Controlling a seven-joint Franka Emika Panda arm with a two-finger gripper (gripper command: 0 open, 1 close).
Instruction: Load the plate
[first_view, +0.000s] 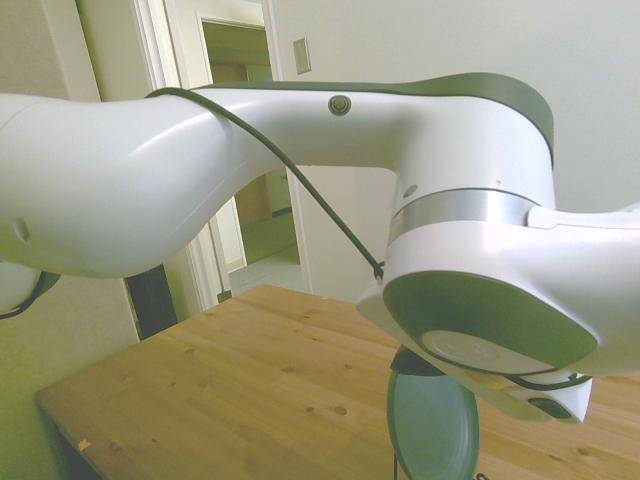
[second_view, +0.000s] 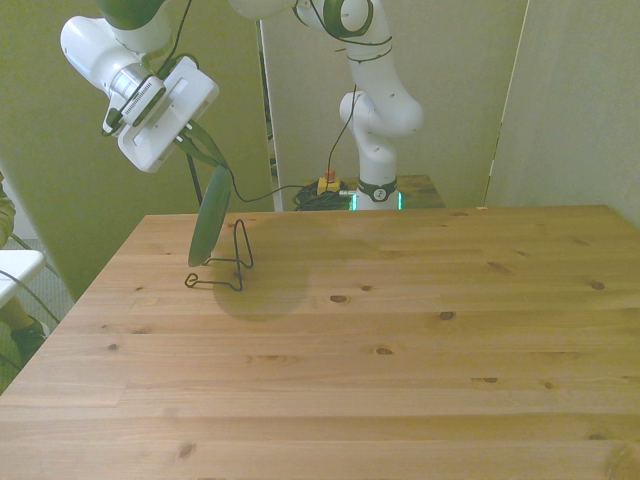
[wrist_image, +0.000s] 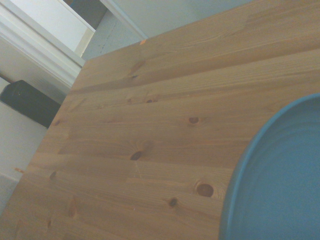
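Note:
The grey-green plate (second_view: 206, 218) stands on edge near the far corner of the table on the front view's left. My gripper (second_view: 212, 160) comes down on its top rim and is shut on it. The plate's lower edge is at the thin black wire stand (second_view: 228, 266); I cannot tell whether it rests in it. In the side view the plate (first_view: 433, 428) hangs below the wrist, and the arm hides the fingers. The wrist view shows part of the plate's rim and face (wrist_image: 280, 185) above the wooden table (wrist_image: 150, 100).
The wooden table (second_view: 400, 340) stretches toward the camera and to the front view's right. A person's sleeve (second_view: 4, 215) and a white object (second_view: 14, 272) sit past the table's edge on the front view's left. Cables (second_view: 300, 195) lie behind the far edge.

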